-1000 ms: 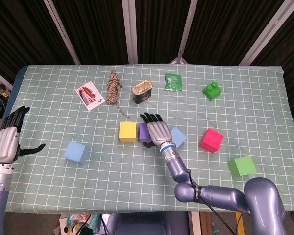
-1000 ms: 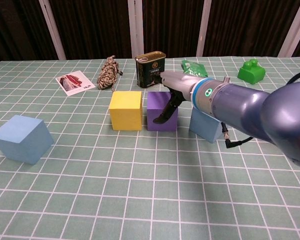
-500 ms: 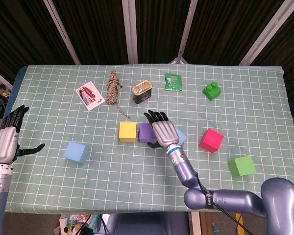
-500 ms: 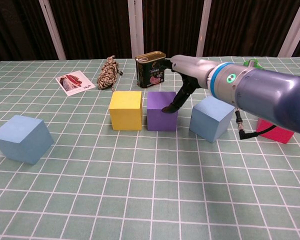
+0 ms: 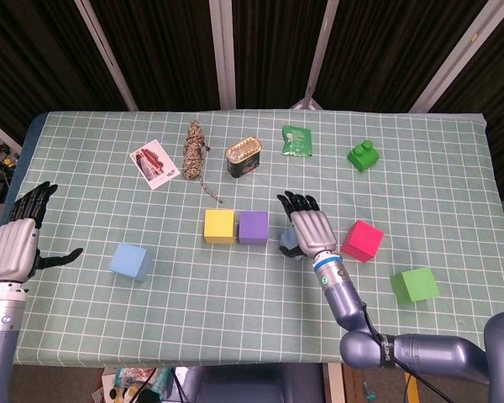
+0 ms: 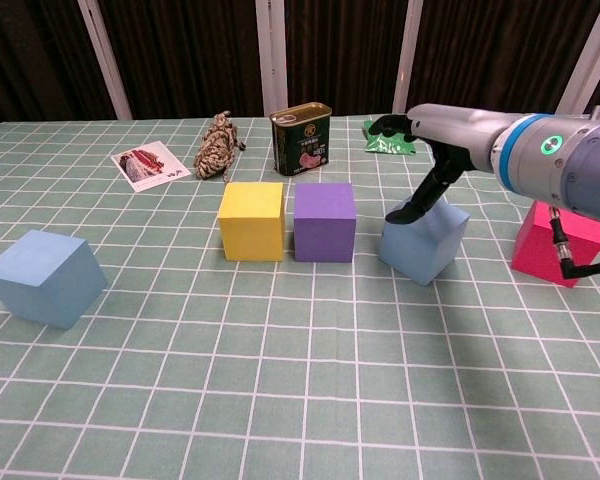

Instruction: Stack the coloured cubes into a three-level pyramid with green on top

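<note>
My right robot hand [image 5: 309,230] hangs palm down over the tilted light blue cube [image 6: 424,240], fingers spread, the thumb just touching its top near edge; nothing is gripped. My left robot hand [image 5: 18,243] waits at the surface's [image 5: 235,302] near left edge, fingers apart and empty.

The yellow cube [image 5: 220,225] and purple cube [image 5: 254,227] sit side by side, almost touching, as the start of the base row. I judge the step in hand is to square up this blue cube and bring it in against the purple one. It sits skewed to the grid, so I should turn it flush before closing the gap.

The cubes look matte, soft-edged, probably foam, so a light push should do. A second light blue cube [image 5: 131,261], the pink cube [image 5: 363,241] and the green cube [image 5: 415,285] lie apart, unstacked.
</note>
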`<action>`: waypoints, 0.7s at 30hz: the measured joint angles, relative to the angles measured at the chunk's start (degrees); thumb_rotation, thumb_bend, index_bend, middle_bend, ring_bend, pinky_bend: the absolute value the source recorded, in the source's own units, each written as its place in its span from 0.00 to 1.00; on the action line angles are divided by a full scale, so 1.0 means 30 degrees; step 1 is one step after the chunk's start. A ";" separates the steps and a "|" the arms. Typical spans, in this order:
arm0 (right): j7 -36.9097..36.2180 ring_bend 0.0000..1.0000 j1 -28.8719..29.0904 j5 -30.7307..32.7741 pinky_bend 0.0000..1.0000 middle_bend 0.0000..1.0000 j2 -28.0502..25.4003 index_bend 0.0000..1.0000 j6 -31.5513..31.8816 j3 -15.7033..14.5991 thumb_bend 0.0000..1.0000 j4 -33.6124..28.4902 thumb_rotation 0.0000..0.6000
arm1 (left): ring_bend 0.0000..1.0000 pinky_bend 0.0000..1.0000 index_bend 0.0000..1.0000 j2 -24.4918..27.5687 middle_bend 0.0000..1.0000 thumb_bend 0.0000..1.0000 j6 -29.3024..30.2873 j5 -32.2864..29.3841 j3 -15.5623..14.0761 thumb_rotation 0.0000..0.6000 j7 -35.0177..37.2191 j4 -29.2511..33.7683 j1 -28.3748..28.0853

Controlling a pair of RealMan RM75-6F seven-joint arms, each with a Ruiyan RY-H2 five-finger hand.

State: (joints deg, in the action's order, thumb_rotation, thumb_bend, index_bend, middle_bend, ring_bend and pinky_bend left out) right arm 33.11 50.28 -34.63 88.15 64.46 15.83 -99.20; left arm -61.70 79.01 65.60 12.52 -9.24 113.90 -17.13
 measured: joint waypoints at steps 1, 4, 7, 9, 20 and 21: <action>0.0053 0.00 0.0012 0.0253 0.00 0.02 0.0044 0.00 0.0032 0.0032 0.25 0.0038 1.00 | 0.00 0.01 0.00 -0.0011 0.00 0.14 0.0016 0.0015 -0.0005 1.00 -0.0026 0.0013 -0.0004; 0.0047 0.00 0.0012 0.1103 0.00 0.02 0.0120 0.00 0.0033 0.0181 0.25 -0.0071 1.00 | 0.00 0.01 0.00 -0.0019 0.00 0.14 0.0024 -0.0056 0.0006 1.00 -0.0037 0.0009 -0.0005; 0.0000 0.00 0.0023 0.1607 0.00 0.02 0.0229 0.00 0.0063 0.0289 0.25 -0.0367 1.00 | 0.00 0.01 0.00 -0.0003 0.00 0.14 -0.0012 -0.0121 0.0022 1.00 0.0007 -0.0038 -0.0007; 0.0007 0.00 0.0073 0.1680 0.00 0.02 0.0415 0.00 0.0096 0.0282 0.25 -0.0304 1.00 | 0.00 0.01 0.00 0.0014 0.00 0.14 -0.0010 -0.0100 0.0028 1.00 0.0048 -0.0023 -0.0003; 0.0314 0.00 0.0176 0.2295 0.00 0.01 0.1313 0.00 0.0244 -0.0163 0.25 0.1347 1.00 | 0.00 0.01 0.00 0.0186 0.00 0.14 0.0055 -0.0095 0.0058 1.00 0.0323 0.0002 0.0109; 0.0327 0.00 0.0146 0.2405 0.00 0.01 0.1361 0.00 0.0252 -0.0204 0.25 0.1513 1.00 | 0.00 0.01 0.00 0.0195 0.00 0.14 0.0052 -0.0104 0.0059 1.00 0.0333 0.0000 0.0113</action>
State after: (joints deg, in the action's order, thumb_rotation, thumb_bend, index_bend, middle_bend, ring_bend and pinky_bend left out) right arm 34.10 50.72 -27.41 92.24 65.21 15.22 -94.66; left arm -61.12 79.16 65.29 12.69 -8.24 113.90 -16.79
